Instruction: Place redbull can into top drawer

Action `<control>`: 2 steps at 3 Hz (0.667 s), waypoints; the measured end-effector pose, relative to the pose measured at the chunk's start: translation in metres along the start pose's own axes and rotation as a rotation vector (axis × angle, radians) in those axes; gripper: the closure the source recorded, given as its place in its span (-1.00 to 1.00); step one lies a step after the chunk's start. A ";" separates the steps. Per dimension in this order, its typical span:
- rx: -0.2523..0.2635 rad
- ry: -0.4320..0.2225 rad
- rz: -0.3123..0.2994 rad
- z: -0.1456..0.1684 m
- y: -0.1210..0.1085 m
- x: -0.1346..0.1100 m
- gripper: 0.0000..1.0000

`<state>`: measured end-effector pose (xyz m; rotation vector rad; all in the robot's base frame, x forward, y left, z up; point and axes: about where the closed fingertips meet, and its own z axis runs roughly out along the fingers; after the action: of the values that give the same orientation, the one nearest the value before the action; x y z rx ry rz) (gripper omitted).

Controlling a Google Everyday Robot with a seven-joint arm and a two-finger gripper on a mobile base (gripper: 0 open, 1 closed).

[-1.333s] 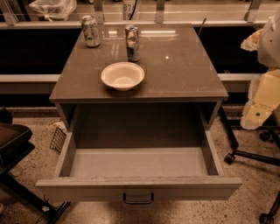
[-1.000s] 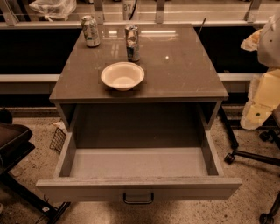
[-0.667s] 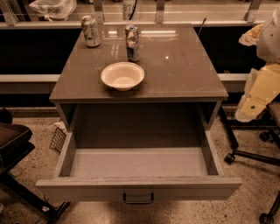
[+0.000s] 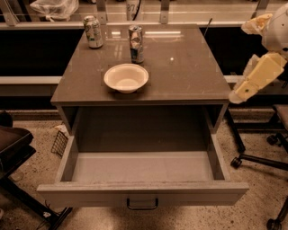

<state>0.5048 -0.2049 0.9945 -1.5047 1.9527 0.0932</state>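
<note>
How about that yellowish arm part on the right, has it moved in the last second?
Yes. The end effector, right of the cabinet, has risen and shifted left, closer to the cabinet top's right edge.

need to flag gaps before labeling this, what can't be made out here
- The gripper, in the air just right of the tabletop: its arm is cut off by the right edge of the camera view.
- The redbull can: its print is too small to read.
- The top drawer: the floor strip nearest the camera is hidden behind its own front.
- The plastic bag: cut off by the top edge.
</note>
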 end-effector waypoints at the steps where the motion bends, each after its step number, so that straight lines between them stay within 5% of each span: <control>1: 0.007 -0.131 0.001 0.017 -0.022 -0.018 -1.00; 2: 0.005 -0.252 0.017 0.036 -0.037 -0.034 -1.00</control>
<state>0.5573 -0.1733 0.9968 -1.3994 1.7624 0.2719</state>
